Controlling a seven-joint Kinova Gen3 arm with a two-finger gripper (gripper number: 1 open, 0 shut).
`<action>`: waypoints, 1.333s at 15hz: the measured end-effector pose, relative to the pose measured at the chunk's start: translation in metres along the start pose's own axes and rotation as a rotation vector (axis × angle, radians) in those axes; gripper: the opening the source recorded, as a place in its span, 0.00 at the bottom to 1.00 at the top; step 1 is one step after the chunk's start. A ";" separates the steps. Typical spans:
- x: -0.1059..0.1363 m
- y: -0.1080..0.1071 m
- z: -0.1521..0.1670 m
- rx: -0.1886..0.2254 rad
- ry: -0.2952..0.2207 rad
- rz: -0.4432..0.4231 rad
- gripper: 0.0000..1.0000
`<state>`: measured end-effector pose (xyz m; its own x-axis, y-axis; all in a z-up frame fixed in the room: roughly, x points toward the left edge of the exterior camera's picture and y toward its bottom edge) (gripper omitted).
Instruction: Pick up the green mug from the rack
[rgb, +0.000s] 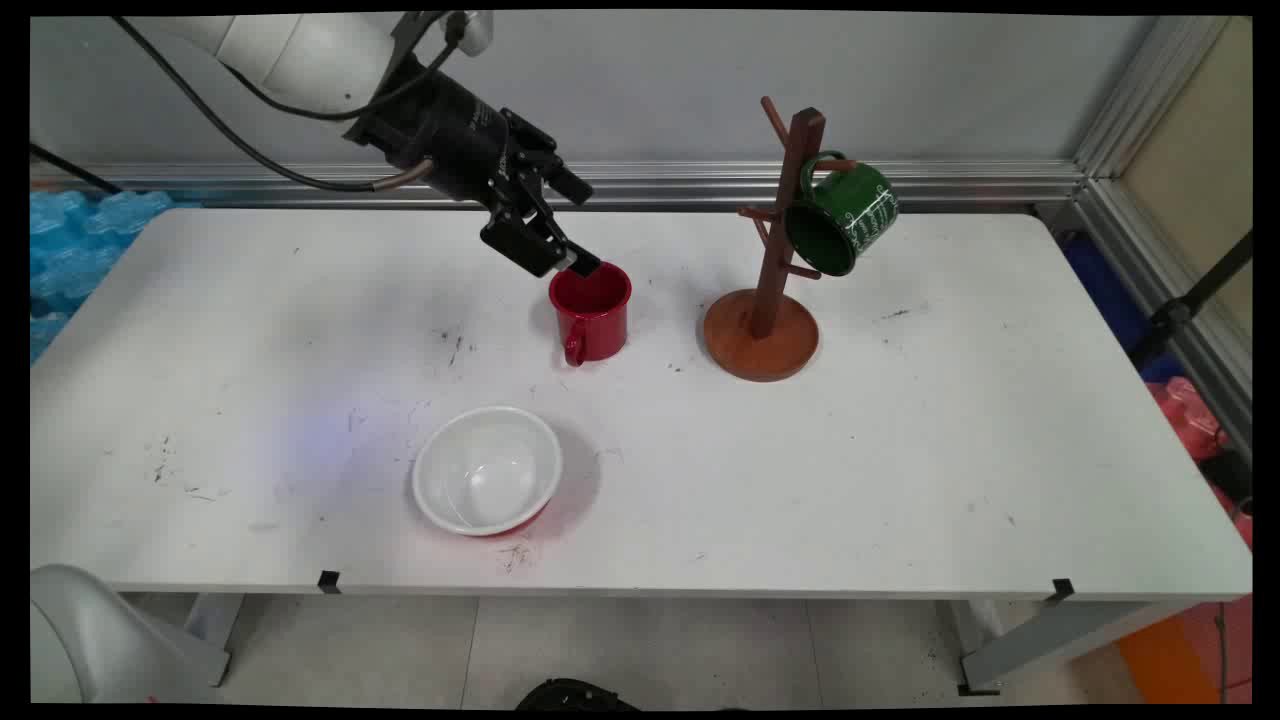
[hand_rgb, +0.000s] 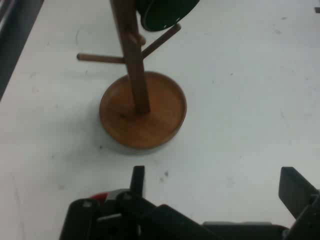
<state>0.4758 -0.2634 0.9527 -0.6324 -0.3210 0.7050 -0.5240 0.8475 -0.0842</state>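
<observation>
My gripper (rgb: 584, 228) stands open, tilted down to the right, just above and behind a red mug (rgb: 592, 318) that sits upright on the white table (rgb: 900, 450). Its lower fingertip (rgb: 588, 265) is at the mug's far rim; whether it touches, I cannot tell. In the hand view the gripper (hand_rgb: 216, 182) has only bare table between its fingers, and a sliver of the red mug (hand_rgb: 102, 196) shows at the lower left. Right of the mug stands a wooden mug tree (rgb: 765, 300), also ahead in the hand view (hand_rgb: 142, 110). A green mug (rgb: 843, 215) (hand_rgb: 165, 12) hangs from an upper peg.
A white bowl (rgb: 487, 468) with a red outside sits near the table's front edge, left of centre. Blue padding (rgb: 70, 250) lies past the table's left end. An aluminium rail (rgb: 900, 182) runs along the wall behind the table.
</observation>
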 end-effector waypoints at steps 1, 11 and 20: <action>0.001 0.000 0.000 -0.008 0.013 0.014 1.00; 0.025 0.015 0.029 -0.070 0.129 0.067 1.00; 0.051 0.042 0.077 -0.075 0.205 -0.102 1.00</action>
<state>0.3774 -0.2768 0.9306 -0.4453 -0.3206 0.8360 -0.5309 0.8464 0.0418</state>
